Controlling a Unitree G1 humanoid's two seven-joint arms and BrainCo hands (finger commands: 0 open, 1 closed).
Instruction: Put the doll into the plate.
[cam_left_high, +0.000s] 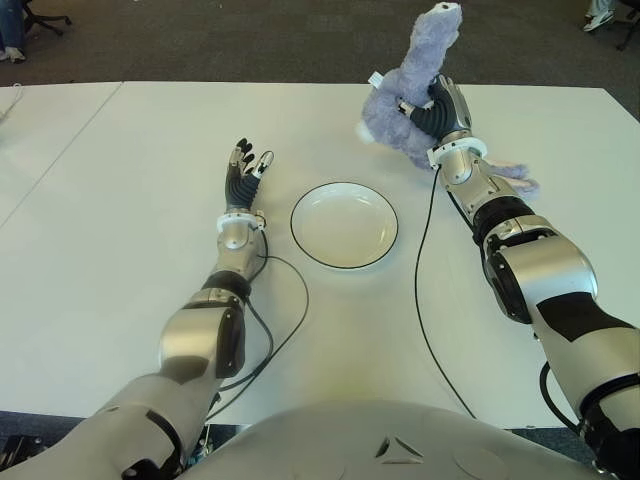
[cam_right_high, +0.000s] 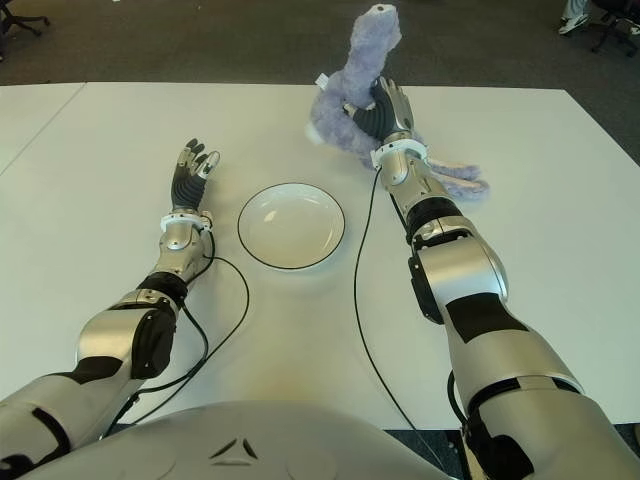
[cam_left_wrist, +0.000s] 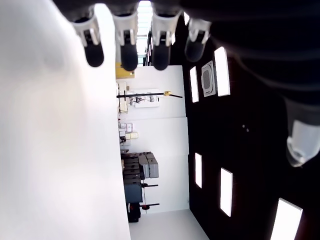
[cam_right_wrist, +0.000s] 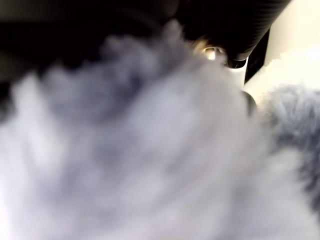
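The doll (cam_left_high: 398, 105) is a fuzzy lavender plush with a long neck and a small head (cam_left_high: 440, 18) pointing up. My right hand (cam_left_high: 437, 110) is shut on its body at the far right of the white table (cam_left_high: 120, 270), lifting it while both legs trail on the table behind my forearm. Purple fur (cam_right_wrist: 150, 150) fills the right wrist view. The white plate (cam_left_high: 344, 225), round with a dark rim, lies empty at the table's middle, nearer me and left of the doll. My left hand (cam_left_high: 245, 165) shows open, fingers straight, left of the plate.
A black cable (cam_left_high: 425, 300) runs along the table from my right wrist toward me, just right of the plate. Another cable (cam_left_high: 285, 320) loops beside my left forearm. Dark carpet (cam_left_high: 250, 40) lies beyond the table's far edge.
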